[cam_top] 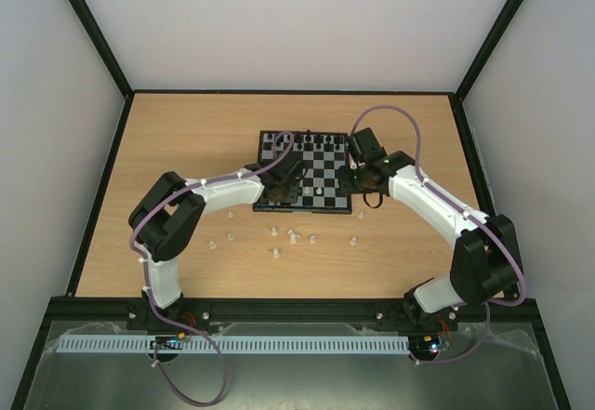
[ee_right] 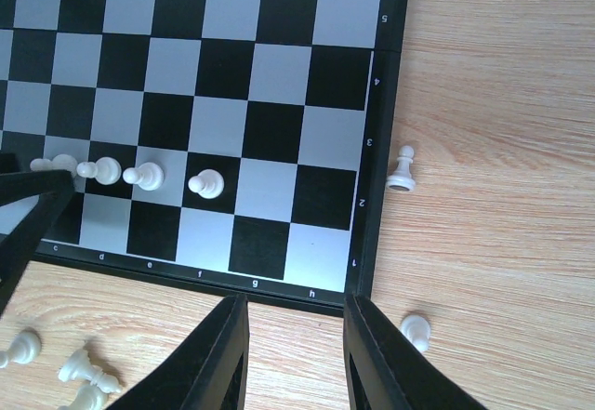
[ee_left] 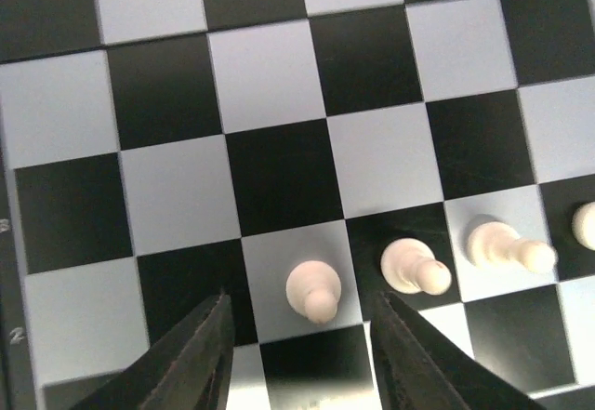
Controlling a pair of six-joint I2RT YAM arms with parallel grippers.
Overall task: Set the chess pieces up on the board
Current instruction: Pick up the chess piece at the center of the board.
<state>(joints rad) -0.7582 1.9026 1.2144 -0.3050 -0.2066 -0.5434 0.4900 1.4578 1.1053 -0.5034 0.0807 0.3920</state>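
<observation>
On the board (cam_top: 327,163), mid-way across the wooden table (cam_top: 186,131): a row of white pawns (ee_right: 144,177) along the second rank. Left gripper (ee_left: 302,303): jaws apart, flanking one upright pawn (ee_left: 313,291) on a pale square without touching it. Right gripper (ee_right: 297,303): jaws apart, nothing between them, over the board's near rim by the g and h files. Loose white pieces (cam_top: 293,236): scattered on the table near the board's front edge. One stray pawn (ee_right: 402,170): lying just beside the right rim.

The chess pieces (ee_left: 313,289) are cream-white, the board (ee_left: 279,75) black-and-pale-grey checked with a black rim, the table (ee_right: 483,103) light wood-grain.
</observation>
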